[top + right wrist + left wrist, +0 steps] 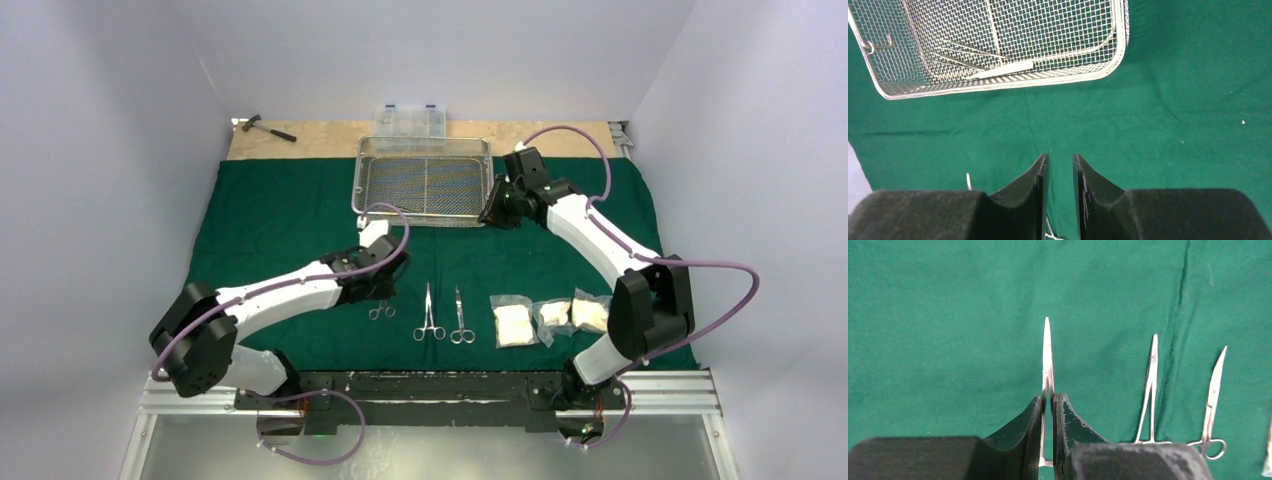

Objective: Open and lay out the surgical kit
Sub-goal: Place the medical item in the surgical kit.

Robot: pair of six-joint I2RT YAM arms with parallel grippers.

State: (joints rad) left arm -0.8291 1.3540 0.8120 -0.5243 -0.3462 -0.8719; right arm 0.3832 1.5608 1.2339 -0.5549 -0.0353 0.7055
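The dark green cloth [270,220] lies spread flat over the table. The steel mesh tray [357,182] stands at its far middle, and in the right wrist view the tray [998,86] holds thin tweezers [998,70]. My left gripper [1048,396] is shut on a scissors-like instrument [1047,345], blade pointing forward just above the cloth; from above, the left gripper [378,282] sits left of two laid-out instruments [430,315] [461,318]. Three gauze packets [552,318] lie in a row to their right. My right gripper [1060,156] is open a little and empty, hanging beside the tray's right end [497,210].
A clear plastic compartment box [410,120] stands behind the tray. A small hammer [268,127] lies on the bare wooden strip [300,142] at the far left. White walls close in both sides and the back.
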